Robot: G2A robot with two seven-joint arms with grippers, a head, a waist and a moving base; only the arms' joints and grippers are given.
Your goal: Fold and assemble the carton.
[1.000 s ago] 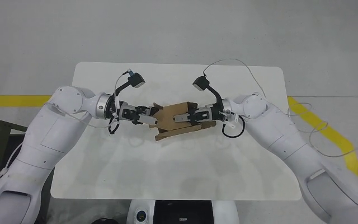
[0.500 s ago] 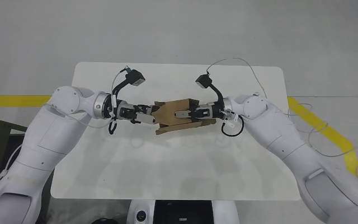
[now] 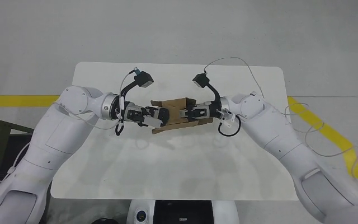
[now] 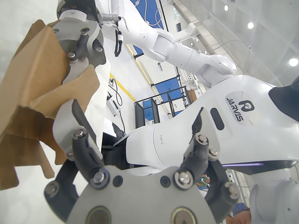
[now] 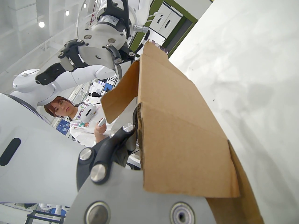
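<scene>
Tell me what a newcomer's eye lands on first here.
The brown carton, half folded, sits between the two arms over the middle of the white table. The right gripper grips one end. The left gripper, open, has one finger against a flap at the other end.

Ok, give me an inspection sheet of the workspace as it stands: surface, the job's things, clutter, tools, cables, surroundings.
Surface: white table with rounded corners.
Job's things: brown carton over mid-table, partly folded, flaps loose, between the two tools.
Clutter: nothing seen.
Tools: left tool open, one finger against a carton flap; right tool shut on the carton from the opposite side.
Cables: thin white cable arcs above the right arm.
Surroundings: grey floor with yellow tape on both sides.
</scene>
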